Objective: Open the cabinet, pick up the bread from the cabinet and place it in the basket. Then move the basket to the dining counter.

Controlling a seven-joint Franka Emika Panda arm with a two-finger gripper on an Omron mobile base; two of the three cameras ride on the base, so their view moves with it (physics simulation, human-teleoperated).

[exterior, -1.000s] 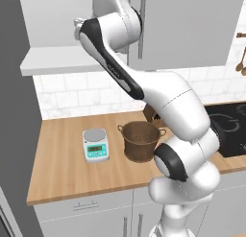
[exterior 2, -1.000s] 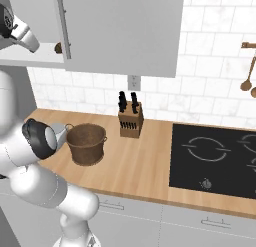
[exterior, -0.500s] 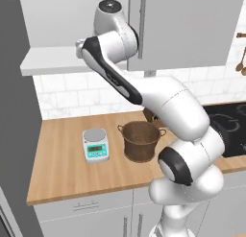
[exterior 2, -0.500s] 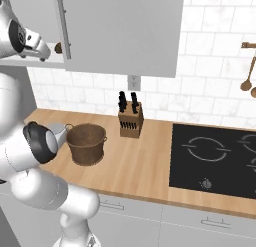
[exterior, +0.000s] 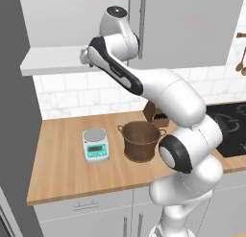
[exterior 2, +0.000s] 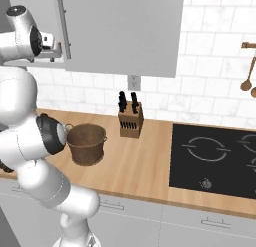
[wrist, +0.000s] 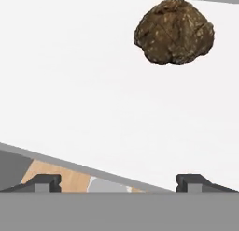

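A dark brown round loaf of bread (wrist: 174, 31) lies on the white shelf (wrist: 93, 85) inside the cabinet (exterior: 187, 29), ahead of my gripper (wrist: 119, 182) and to its upper right. The gripper is open, its fingertips (wrist: 44, 182) wide apart with nothing between them. In the base views the hand (exterior: 85, 55) (exterior 2: 50, 43) is raised at the cabinet's bottom edge, left of the shut door's bar handle (exterior: 141, 20). The woven basket (exterior: 141, 141) (exterior 2: 86, 143) stands upright on the wood counter below. The dining counter is out of view.
A green-faced kitchen scale (exterior: 95, 144) sits left of the basket. A knife block (exterior 2: 131, 118) stands against the tiled wall. A black hob (exterior 2: 215, 158) lies to the right, with wooden spoons (exterior 2: 247, 76) hanging above it. A dark tall panel (exterior: 14, 111) bounds the left.
The hand has come down a little and now sits level with the cabinet's lower shelf. The basket and the other things have not moved.
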